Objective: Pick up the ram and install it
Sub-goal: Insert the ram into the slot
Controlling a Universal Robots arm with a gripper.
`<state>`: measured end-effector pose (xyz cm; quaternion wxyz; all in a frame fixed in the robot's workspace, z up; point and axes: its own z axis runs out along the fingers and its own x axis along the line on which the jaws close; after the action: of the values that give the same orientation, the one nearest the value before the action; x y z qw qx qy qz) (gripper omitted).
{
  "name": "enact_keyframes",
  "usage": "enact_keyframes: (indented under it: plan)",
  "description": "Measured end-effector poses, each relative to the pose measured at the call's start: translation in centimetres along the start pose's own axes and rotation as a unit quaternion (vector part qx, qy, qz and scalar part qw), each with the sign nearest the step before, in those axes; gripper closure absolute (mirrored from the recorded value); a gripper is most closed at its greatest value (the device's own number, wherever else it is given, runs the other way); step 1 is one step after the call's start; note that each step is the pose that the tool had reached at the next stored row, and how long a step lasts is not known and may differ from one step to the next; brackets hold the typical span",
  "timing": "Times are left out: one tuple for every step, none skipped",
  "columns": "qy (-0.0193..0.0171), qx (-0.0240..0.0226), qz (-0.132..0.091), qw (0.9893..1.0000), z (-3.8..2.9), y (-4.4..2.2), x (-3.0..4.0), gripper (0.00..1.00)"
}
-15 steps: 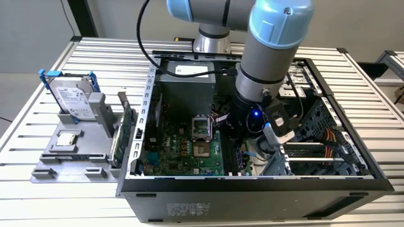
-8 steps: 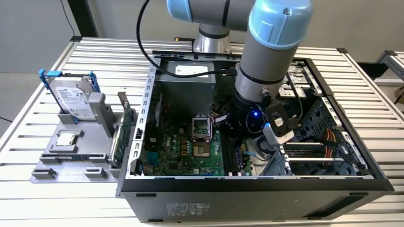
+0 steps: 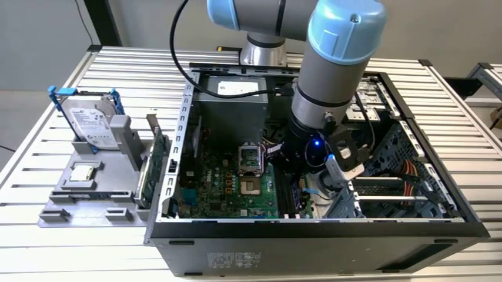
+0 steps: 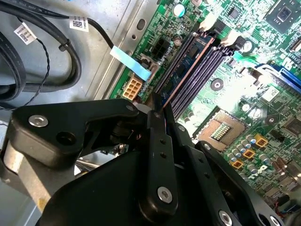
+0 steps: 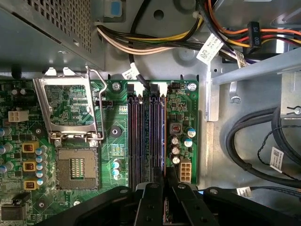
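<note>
Second wrist view: the jaws (image 4: 157,109) are closed on the ram (image 4: 188,59). It stands in a slot (image 4: 200,70), upper middle of the frame.

exterior view high, wide — both wrist views close over motherboard (image 5: 70,122)

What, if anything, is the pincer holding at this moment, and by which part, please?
The pincer appears shut on the ram, gripping the near end of its top edge, with the stick standing in a motherboard slot. The contact itself is partly hidden.

even indoor light, glare on motherboard (image 4: 235,96)
</note>
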<state>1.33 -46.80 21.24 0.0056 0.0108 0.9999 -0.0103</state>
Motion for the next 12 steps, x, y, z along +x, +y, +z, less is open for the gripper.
enact_keyframes:
  plan:
    - [0.0,0.0,0.0,1.0,0.01,0.0,0.0,1.0]
    - [0.0,-0.0001,0.0,1.0,0.01,0.0,0.0,1.0]
    - [0.0,-0.0001,0.0,1.0,0.01,0.0,0.0,1.0]
    - [0.0,-0.0001,0.0,1.0,0.02,0.0,0.0,1.0]
    - [0.0,-0.0001,0.0,1.0,0.02,0.0,0.0,1.0]
    - [0.0,-0.0001,0.0,1.0,0.03,0.0,0.0,1.0]
    - [0.0,-0.0001,0.0,1.0,0.03,0.0,0.0,1.0]
    - [0.0,-0.0001,0.0,1.0,0.03,0.0,0.0,1.0]
    - [0.0,-0.0001,0.0,1.0,0.04,0.0,0.0,1.0]
    - [0.0,-0.0001,0.0,1.0,0.04,0.0,0.0,1.0]
    - [0.0,-0.0001,0.0,1.0,0.04,0.0,0.0,1.0]
    - [0.0,-0.0001,0.0,1.0,0.05,0.0,0.0,1.0]
